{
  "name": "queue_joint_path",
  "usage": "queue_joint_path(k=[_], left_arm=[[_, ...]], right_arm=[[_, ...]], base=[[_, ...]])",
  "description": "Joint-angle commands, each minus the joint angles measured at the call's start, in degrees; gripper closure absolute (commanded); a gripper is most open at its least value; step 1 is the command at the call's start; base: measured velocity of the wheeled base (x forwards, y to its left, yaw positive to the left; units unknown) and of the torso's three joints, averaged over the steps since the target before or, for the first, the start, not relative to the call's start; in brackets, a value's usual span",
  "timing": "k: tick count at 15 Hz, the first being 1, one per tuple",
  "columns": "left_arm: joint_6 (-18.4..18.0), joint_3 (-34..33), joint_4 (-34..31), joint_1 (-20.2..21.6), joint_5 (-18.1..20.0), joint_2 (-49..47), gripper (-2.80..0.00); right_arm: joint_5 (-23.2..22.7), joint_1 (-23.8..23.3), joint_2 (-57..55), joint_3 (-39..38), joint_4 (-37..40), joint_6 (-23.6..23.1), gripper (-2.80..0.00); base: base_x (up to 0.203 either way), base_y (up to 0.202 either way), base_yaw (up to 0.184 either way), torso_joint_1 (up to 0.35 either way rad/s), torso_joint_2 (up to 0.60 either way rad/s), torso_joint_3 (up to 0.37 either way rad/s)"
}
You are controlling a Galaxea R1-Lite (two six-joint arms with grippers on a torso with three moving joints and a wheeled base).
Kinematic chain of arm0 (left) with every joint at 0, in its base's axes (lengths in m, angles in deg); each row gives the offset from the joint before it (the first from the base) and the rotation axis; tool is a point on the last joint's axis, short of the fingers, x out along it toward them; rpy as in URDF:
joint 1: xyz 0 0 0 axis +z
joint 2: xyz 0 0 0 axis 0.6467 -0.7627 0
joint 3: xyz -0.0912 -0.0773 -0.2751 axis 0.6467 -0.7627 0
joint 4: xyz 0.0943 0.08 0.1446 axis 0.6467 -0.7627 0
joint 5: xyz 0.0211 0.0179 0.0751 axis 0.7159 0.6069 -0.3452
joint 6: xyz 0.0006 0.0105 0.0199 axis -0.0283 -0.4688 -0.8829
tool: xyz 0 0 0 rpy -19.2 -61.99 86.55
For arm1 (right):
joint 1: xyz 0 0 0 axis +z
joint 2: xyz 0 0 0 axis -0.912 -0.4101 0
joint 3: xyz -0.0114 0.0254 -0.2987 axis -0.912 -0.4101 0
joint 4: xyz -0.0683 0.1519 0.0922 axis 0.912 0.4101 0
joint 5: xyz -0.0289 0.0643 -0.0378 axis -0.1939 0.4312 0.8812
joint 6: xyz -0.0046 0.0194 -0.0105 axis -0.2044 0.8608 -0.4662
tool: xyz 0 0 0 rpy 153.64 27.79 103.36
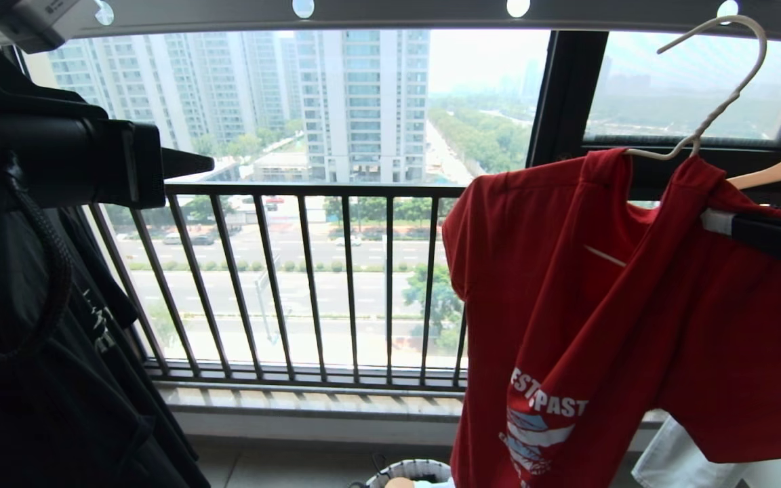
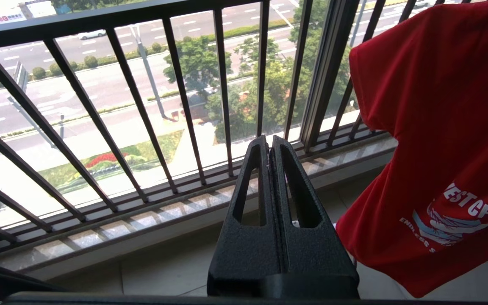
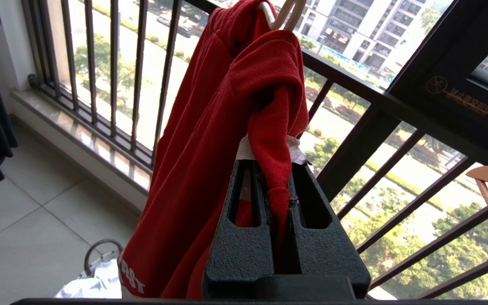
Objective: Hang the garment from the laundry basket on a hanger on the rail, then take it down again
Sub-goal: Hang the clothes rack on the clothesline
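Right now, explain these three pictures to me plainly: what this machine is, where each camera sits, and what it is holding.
This is a wheeled robot with two arms, each ending in a gripper. One picture looks out from its head; the other two come from cameras on its wrists, behind the fingers. The right gripper is shut on the shoulder of a red T-shirt, which sits on a pale wire hanger held up near the overhead rail. The left gripper is shut and holds nothing, pointing at the window railing. Below, the white laundry basket stands on the floor. A black shirt hangs at the left.
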Motion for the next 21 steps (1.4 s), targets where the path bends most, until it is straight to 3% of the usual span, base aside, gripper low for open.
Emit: queue_joint_path(k=[1,12,18,21], left_arm=[[-0.08,0.02,-0.05,0.10,0.02,-0.01,0.00],[-0.08,0.02,-0.05,0.10,0.02,-0.01,0.00],[-0.08,-0.07,-0.05,0.10,0.02,0.87,0.00],[-0.08,-0.15,-0.05,0.10,0.02,0.87,0.00]], right_arm=[[-0.09,0.02,0.49,0.10,-0.14,-0.02,0.00],[-0.26,0.98,1.37,0.01,0.03,-0.08,0.00],[0.26,12.85,0.89,-0.01,-0.08,0.14,0.00],[3.03,18.16,-2.41,0.97,-0.43,0.52,0.00]], base=[[0.000,0.000,0.000,0.000,0.00,0.000],[0.000,0.000,0.000,0.000,0.00,0.000],[0.000,0.000,0.000,0.000,0.00,0.000],[0.000,0.000,0.000,0.000,0.00,0.000]])
